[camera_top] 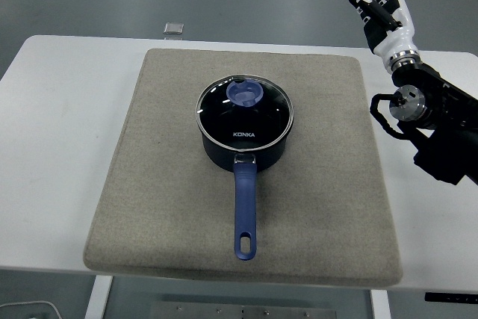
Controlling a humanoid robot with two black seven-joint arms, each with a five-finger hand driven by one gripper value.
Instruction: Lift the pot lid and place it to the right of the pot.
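A dark blue pot sits in the middle of a grey mat, its long blue handle pointing toward the near edge. The glass lid with a round blue knob rests on the pot. My right hand is raised high at the far right, well away from the pot, fingers spread and holding nothing. The left arm does not show.
The grey mat covers most of the white table. A small grey square object lies at the table's far edge. My right forearm hangs over the table's right side, beside the mat.
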